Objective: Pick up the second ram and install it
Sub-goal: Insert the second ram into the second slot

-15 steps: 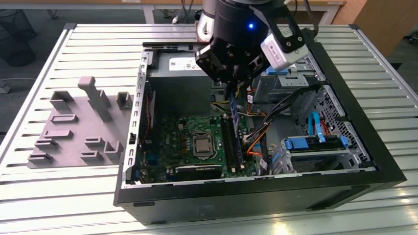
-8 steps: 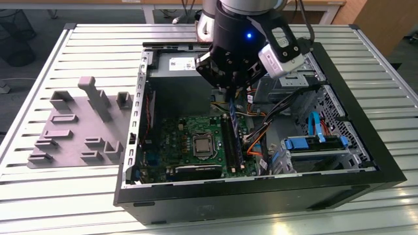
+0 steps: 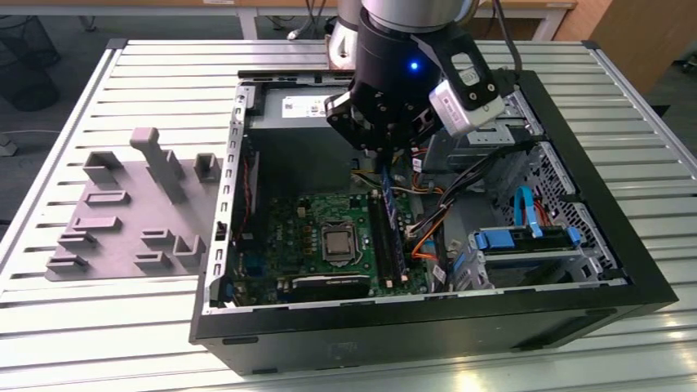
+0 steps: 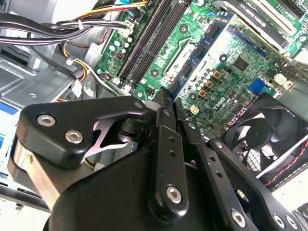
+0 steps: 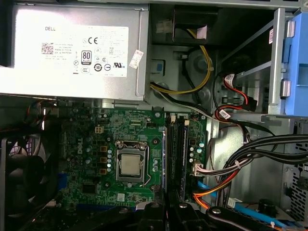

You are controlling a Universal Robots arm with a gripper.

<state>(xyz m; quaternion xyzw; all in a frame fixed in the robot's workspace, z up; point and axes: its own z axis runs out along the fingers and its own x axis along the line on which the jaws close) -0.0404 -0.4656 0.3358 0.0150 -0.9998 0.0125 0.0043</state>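
The second ram shows as a thin blue-green sliver, edge-on, hanging from the gripper, whose fingers are pinched together on its upper edge. It is held clear above the memory slots, running lengthwise along them. Those slots sit on the green motherboard just beside the processor socket, inside the open black computer case, which lies on a slatted metal table with a grey holder tray at the exterior view's left.
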